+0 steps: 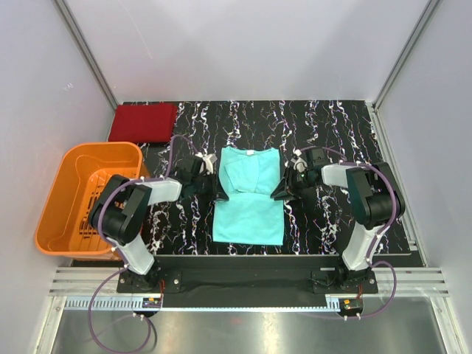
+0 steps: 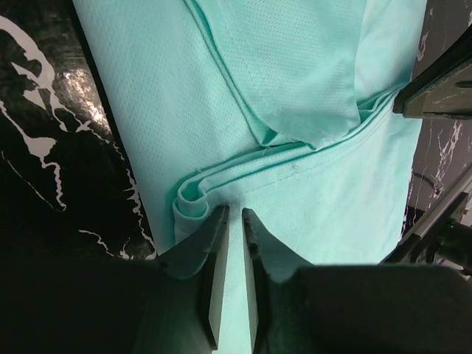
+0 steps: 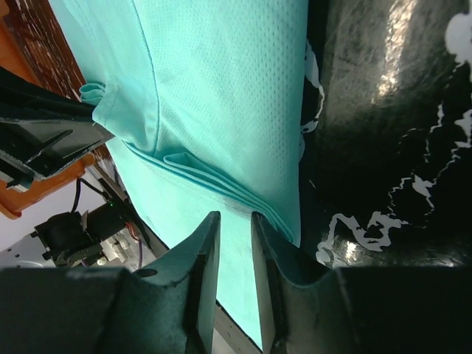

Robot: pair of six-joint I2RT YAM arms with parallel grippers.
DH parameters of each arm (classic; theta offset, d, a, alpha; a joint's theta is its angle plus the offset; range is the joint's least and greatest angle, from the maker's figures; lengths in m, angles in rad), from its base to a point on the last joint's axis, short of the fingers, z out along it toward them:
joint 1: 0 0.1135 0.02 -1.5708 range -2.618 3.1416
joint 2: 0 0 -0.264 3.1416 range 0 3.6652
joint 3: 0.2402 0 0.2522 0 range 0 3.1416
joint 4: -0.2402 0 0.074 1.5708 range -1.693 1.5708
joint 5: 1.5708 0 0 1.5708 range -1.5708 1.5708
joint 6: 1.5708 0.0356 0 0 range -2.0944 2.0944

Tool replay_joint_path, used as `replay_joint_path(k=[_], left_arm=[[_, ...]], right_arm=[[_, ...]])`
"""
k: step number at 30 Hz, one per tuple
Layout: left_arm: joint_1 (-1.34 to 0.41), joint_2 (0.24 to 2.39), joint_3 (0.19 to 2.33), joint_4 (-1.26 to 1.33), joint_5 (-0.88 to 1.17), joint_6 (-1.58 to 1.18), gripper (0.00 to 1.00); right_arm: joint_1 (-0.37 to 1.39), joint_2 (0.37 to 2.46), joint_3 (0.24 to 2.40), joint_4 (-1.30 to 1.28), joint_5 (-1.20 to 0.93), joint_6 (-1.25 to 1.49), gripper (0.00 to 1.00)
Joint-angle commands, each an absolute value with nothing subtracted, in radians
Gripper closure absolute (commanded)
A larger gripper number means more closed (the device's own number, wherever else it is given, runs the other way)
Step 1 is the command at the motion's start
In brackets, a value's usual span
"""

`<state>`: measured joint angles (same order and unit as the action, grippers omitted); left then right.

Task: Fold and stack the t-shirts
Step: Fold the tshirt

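The left claw (image 2: 234, 214) is opening at the left edge of the teal t-shirt (image 1: 249, 210), its close-set fingers letting go of a bunched fold of cloth. The right claw (image 3: 234, 215) is opening at the opposite edge in the same way, with several stacked layers running in between its fingers. A drawn crease crosses the shirt from one claw to the other, and each claw faces the other across the cloth.

The shirt lies spread on the black marbled counter (image 1: 332, 125) between the two claws, with its collar on their far side, its hem on their near side and its sleeves tucked inward.

Left of the left claw, past its own arm, an orange slatted basket (image 1: 51, 214) sits at the counter's edge. Beyond that claw and to its left, the red t-shirt (image 1: 144, 122) lies folded in the far corner, well apart from the teal one.
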<state>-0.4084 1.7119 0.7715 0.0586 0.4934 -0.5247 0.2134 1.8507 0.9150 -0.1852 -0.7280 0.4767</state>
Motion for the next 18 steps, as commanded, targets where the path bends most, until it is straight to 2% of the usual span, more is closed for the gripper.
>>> replay_joint_path(k=[1, 5, 8, 11, 14, 16, 18], left_arm=[[-0.400, 1.636, 0.747, 0.045, 0.434, -0.492, 0.77], [-0.413, 1.472, 0.729, -0.023, 0.404, -0.491, 0.67], [-0.422, 1.325, 0.701, -0.080, 0.374, -0.498, 0.64], [-0.425, 1.214, 0.670, -0.133, 0.365, -0.512, 0.62], [-0.433, 1.134, 0.597, -0.153, 0.368, -0.578, 0.61], [-0.465, 1.103, 0.519, -0.132, 0.356, -0.633, 0.63], [-0.523, 1.050, 0.435, -0.085, 0.321, -0.753, 0.62]], right_arm=[[0.204, 1.826, 0.914, -0.230, -0.591, 0.425, 0.66], [0.201, 1.712, 0.913, -0.307, -0.503, 0.439, 0.52], [0.203, 1.626, 0.907, -0.379, -0.469, 0.439, 0.42], [0.202, 1.551, 0.879, -0.437, -0.463, 0.451, 0.33], [0.202, 1.450, 0.832, -0.474, -0.451, 0.495, 0.19], [0.203, 1.378, 0.798, -0.509, -0.446, 0.528, 0.18], [0.202, 1.298, 0.729, -0.529, -0.443, 0.586, 0.13]])
